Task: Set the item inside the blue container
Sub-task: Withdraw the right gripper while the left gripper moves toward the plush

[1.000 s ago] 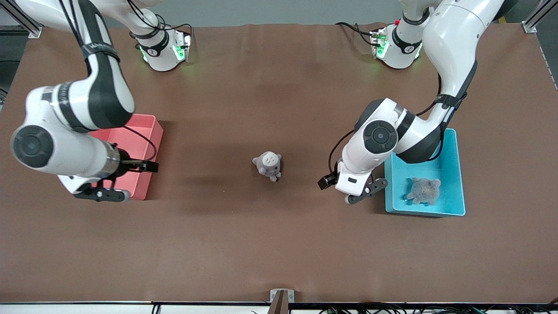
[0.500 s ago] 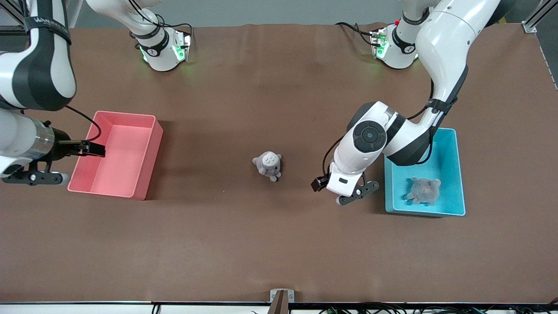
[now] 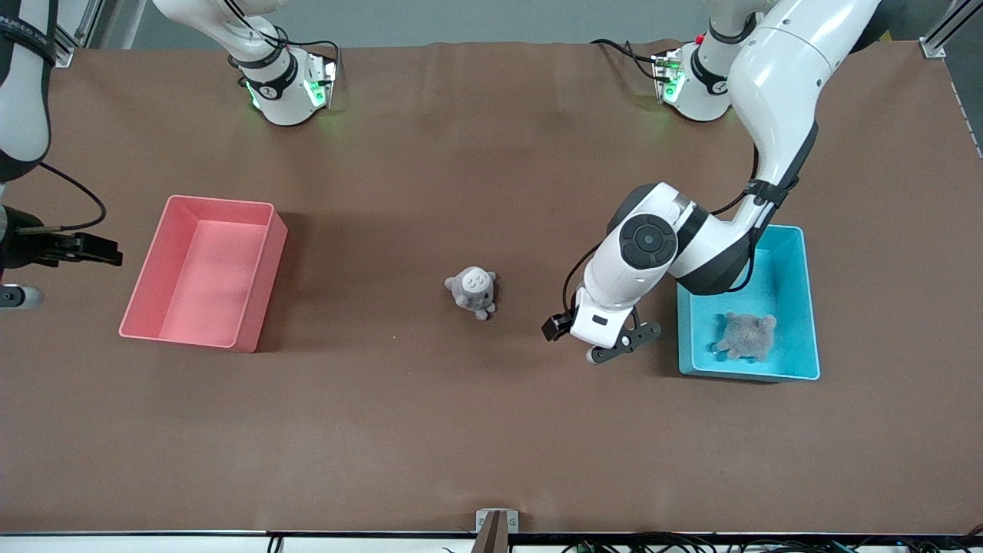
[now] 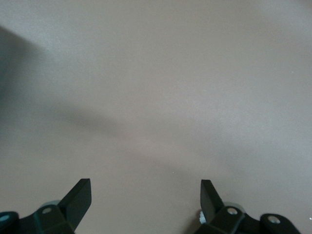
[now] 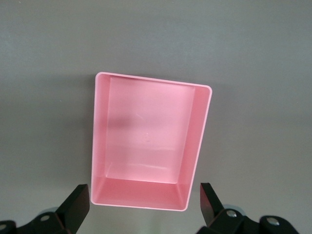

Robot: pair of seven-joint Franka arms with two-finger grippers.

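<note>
Here we saw the blue container [image 3: 799, 307] at the left arm's end of the table, a gray plush toy [image 3: 745, 336] lying inside. Our left gripper [image 3: 610, 349] hung open and empty over bare table just beside it. Our right gripper [image 5: 145, 202] was moving away, fingers spread, from the pink bin [image 3: 201, 273].

No brand, label or number is legible on the bins, the table or the arms. A dark strap on the right arm [image 3: 21, 34] carries white lettering, cut off at the view's edge and unreadable.
</note>
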